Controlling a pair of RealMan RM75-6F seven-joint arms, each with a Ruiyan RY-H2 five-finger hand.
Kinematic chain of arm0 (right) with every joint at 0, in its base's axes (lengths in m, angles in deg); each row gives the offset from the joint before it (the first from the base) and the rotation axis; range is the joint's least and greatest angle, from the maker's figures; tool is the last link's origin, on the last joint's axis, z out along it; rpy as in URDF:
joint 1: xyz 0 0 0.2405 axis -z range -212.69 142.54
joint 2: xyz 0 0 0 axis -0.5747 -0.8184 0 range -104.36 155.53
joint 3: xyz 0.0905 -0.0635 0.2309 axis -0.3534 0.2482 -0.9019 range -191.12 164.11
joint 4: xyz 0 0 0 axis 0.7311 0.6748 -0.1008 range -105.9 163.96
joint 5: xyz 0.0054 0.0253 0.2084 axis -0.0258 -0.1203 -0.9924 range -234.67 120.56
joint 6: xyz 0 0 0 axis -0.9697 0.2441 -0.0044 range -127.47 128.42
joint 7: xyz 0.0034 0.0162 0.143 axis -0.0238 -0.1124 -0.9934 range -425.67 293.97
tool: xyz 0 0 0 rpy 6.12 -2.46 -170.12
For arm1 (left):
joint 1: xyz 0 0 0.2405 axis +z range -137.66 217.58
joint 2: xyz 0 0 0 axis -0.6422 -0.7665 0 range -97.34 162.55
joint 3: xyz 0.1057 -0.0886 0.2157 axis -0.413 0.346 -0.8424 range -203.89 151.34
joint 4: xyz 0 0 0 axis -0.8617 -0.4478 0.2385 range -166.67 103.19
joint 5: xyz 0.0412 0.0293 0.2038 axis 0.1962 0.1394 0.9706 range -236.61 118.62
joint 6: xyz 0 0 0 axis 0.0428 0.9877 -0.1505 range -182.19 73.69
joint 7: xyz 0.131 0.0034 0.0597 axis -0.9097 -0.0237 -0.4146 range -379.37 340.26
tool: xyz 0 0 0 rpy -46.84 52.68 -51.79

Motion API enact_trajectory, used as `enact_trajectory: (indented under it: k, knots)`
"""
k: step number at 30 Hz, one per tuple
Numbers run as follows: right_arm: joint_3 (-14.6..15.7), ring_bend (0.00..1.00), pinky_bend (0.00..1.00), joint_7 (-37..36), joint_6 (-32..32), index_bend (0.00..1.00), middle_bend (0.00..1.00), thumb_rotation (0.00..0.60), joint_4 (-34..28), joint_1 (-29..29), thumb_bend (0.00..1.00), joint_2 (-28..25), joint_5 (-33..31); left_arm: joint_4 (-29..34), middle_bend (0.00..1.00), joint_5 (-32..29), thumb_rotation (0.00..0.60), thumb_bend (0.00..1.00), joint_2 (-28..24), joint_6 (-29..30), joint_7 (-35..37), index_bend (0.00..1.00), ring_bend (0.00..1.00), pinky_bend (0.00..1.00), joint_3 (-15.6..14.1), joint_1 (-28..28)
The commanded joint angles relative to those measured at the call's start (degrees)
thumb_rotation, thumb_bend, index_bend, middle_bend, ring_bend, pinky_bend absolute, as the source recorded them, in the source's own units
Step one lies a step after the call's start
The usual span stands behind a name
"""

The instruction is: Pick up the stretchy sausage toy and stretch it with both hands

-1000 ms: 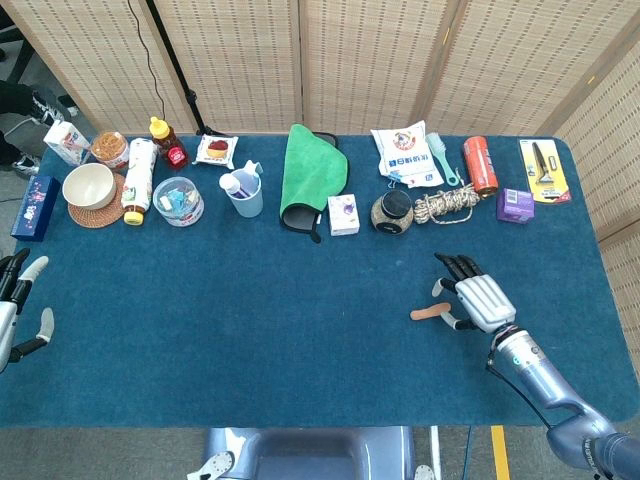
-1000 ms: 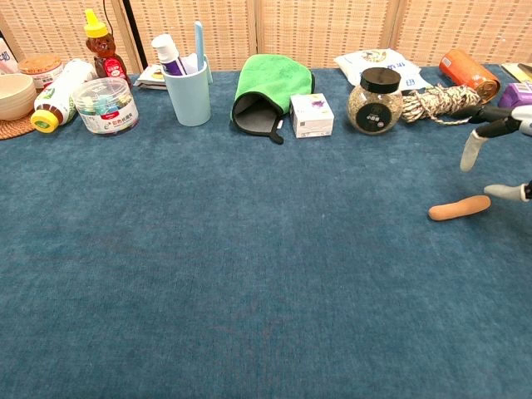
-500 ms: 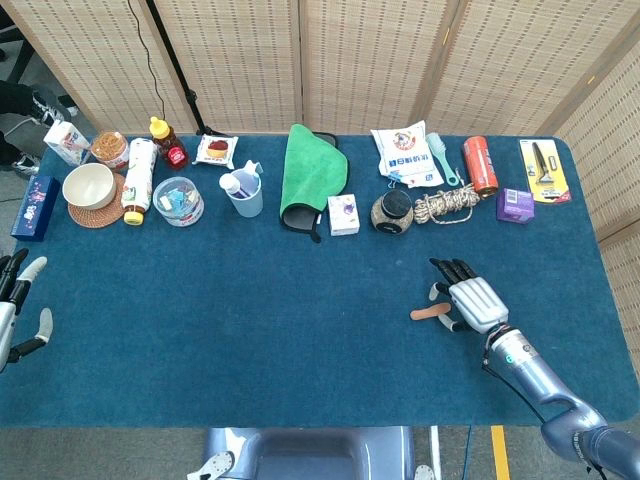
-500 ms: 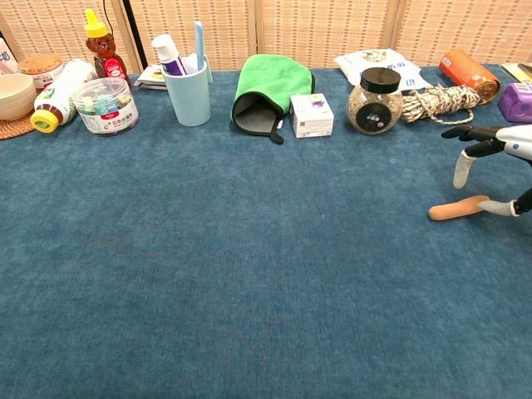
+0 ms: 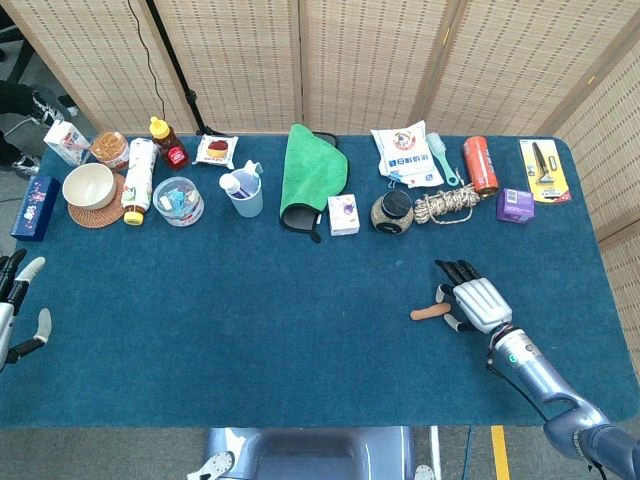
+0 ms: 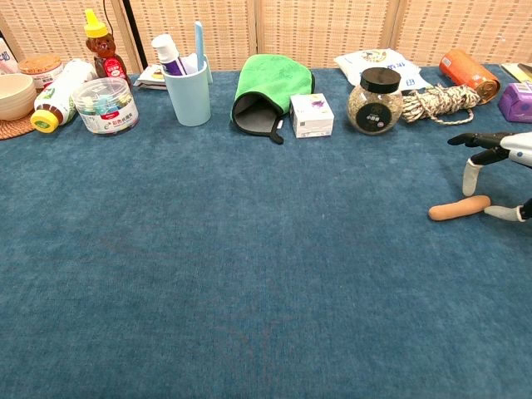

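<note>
Right hand hovers palm-down with fingers spread wide over the sausage toy's end, gripping nothing. Left hand sits open too.

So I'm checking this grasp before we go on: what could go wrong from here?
The right hand sits over only one end of the sausage toy, so it may roll away or be caught off-centre. The left hand waits at the table's left edge, a long reach for the stretch.
</note>
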Motion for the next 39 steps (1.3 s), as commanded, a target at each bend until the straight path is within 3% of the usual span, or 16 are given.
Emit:
enact_trajectory:
  k: [1,11,24,32,39]
  knots:
    - [0.09,0.00,0.00,0.00,0.09,0.43,0.02,0.600,0.19,-0.13,0.38,0.14,-0.04,-0.01,0.03,-0.06,0.360,0.53,0.02,-0.01,0.06,0.12,0.02,0.03,0.02,0.00]
    - [0.51,0.00,0.00,-0.50,0.79,0.46,0.04,0.600,1.64,-0.19,0.39,1.24,-0.84,-0.35,0.03,-0.07,0.360,0.53,-0.01,0.30,0.49,0.12,0.02,0.03,-0.12,0.28]
    - [0.06,0.10,0.00,-1.95,-0.63,0.60,0.18,0.600,2.36,0.34,0.47,2.79,-1.77,-0.93,0.03,-0.06,0.359,0.53,-0.02,0.20,1.01,0.12,0.02,0.03,-0.23,0.35]
    - [-1.25,0.14,0.00,-2.15,-1.66,0.64,0.23,0.600,-3.76,0.75,0.51,0.52,-3.31,-1.33,0.03,1.12,0.358,0.53,0.43,-1.32,0.70,0.13,0.02,0.03,-0.33,-0.92]
    - [-2.81,0.19,0.00,0.26,-2.87,0.67,0.26,0.600,-10.86,1.25,0.53,-2.36,-4.95,-1.45,0.03,4.35,0.359,0.53,1.00,-3.24,-0.13,0.22,0.02,0.03,-0.35,-3.31]
